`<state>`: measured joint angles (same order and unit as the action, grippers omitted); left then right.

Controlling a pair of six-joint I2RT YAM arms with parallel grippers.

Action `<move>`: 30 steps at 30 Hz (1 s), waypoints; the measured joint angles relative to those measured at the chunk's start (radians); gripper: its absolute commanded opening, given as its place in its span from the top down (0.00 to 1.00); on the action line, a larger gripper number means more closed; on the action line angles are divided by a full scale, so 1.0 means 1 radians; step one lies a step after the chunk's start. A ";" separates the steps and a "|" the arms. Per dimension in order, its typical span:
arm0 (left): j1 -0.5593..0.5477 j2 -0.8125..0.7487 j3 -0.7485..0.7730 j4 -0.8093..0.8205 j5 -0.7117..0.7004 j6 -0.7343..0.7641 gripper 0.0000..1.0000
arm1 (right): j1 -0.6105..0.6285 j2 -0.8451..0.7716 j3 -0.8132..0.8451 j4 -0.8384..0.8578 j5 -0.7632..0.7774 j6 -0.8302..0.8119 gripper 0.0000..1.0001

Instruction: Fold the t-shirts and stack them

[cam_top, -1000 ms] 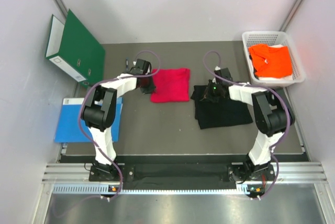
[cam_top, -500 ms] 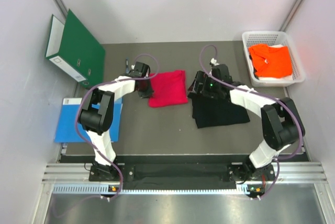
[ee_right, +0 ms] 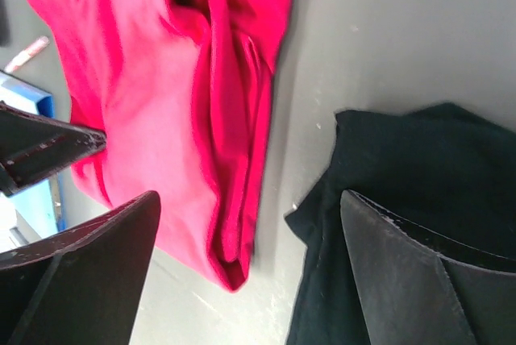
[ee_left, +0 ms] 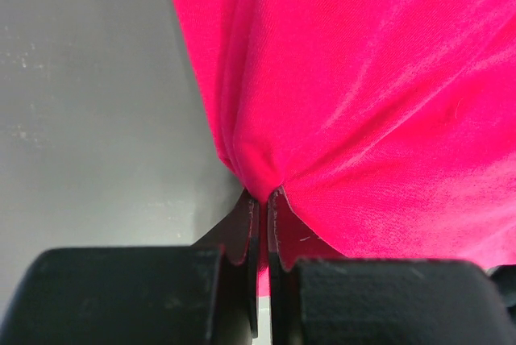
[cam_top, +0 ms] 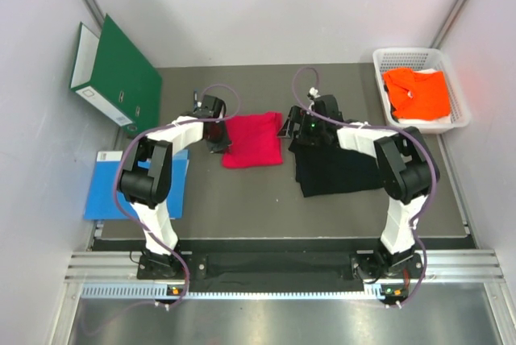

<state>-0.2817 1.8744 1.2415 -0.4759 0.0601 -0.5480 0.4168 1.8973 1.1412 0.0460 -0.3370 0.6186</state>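
My left pincer (cam_top: pixel 218 137) meets the red shirt (cam_top: pixel 253 141) at its left edge on the desk (cam_top: pixel 258 200); my right pincer (cam_top: pixel 291 130) hangs between it and the black shirt (cam_top: pixel 343 172); the orange shirt (cam_top: pixel 417 93) lies in the basket (cam_top: pixel 379 59).

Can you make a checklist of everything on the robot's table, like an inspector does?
Surface: dark grey table, flat.
Job's things: red t-shirt folded, mid-table; black t-shirt to its right, a gap between them; orange t-shirt in the white basket.
Clutter: green binder upright, far left; blue sheet flat, near left; small dark item, too small to tell.
Grippers: left gripper shut, pinching the red t-shirt's edge; right gripper open, over the gap between red and black.
Cables: purple cables looping off both arms.
Surroundings: white walls; metal rail at the near edge.
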 measured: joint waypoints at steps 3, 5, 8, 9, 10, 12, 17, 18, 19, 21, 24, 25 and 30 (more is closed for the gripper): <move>0.001 0.000 0.000 -0.003 0.001 0.003 1.00 | 0.000 0.020 0.013 0.018 -0.016 0.006 0.12; 0.002 0.000 0.000 -0.003 0.002 0.005 1.00 | 0.000 0.023 0.013 0.021 -0.019 0.010 0.12; 0.002 0.000 0.000 -0.003 0.003 0.005 1.00 | 0.005 0.022 0.013 0.023 -0.010 0.012 0.12; 0.002 0.000 0.000 -0.003 0.003 0.005 1.00 | 0.007 0.021 0.013 0.022 -0.004 0.011 0.12; 0.002 0.000 0.000 -0.003 0.003 0.005 1.00 | 0.010 0.020 0.013 0.022 0.000 0.011 0.12; 0.002 0.000 -0.001 -0.002 0.004 0.005 1.00 | 0.018 0.020 0.014 0.022 0.006 0.010 0.12; 0.003 0.000 -0.002 0.000 0.008 0.006 1.00 | 0.041 0.021 0.020 0.036 0.013 0.011 0.12; 0.003 0.000 -0.003 0.001 0.009 0.006 1.00 | 0.046 0.022 0.021 0.038 0.011 0.013 0.13; 0.004 0.000 -0.004 0.002 0.010 0.006 1.00 | 0.049 0.024 0.025 0.038 0.007 0.014 0.14; 0.005 0.000 -0.006 0.005 0.012 0.006 1.00 | 0.057 0.031 0.032 0.047 0.001 0.014 0.14; 0.005 0.000 -0.008 0.008 0.014 0.006 1.00 | 0.066 0.032 0.031 0.060 0.009 0.018 0.13; 0.006 0.000 -0.009 0.009 0.014 0.006 1.00 | 0.068 0.032 0.031 0.062 0.018 0.019 0.13; 0.006 -0.001 -0.010 0.011 0.015 0.006 1.00 | 0.079 0.006 0.032 0.043 0.073 0.005 0.13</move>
<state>-0.2760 1.8736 1.2320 -0.4652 0.0750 -0.5423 0.4953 1.9034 1.1732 0.0887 -0.2642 0.6239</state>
